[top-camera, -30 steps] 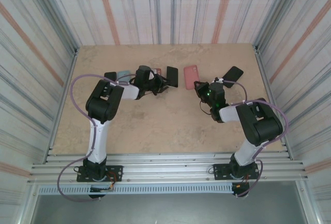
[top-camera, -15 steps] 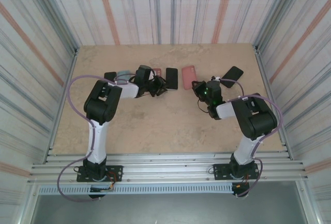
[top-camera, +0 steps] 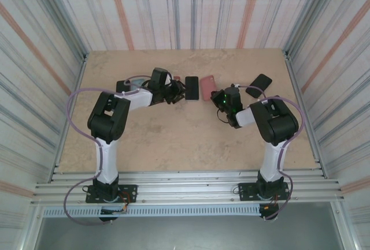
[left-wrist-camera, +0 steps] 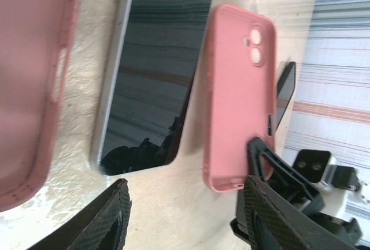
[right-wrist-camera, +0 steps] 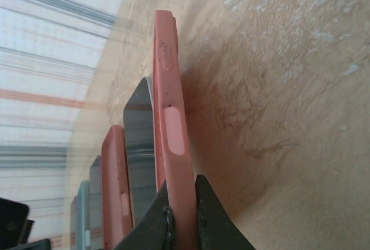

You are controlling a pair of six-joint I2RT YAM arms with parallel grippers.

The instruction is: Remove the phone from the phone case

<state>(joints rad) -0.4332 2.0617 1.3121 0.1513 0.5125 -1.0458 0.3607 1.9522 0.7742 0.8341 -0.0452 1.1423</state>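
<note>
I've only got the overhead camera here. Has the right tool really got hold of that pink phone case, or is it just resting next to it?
Observer: It has hold. The right wrist view shows the right tool shut on one end of the pink rubbery phone case.
Operator: Is the dark phone beside it bare?
Observer: Yes. In the left wrist view the flat black phone shows an uncovered silver side edge and lies on the beige stone-patterned table.
Operator: And the left tool?
Observer: The left tool is open, with nothing between its fingers, just short of the phone.

Hollow pink case [left-wrist-camera: 29,88] cropped at left edge.
</note>
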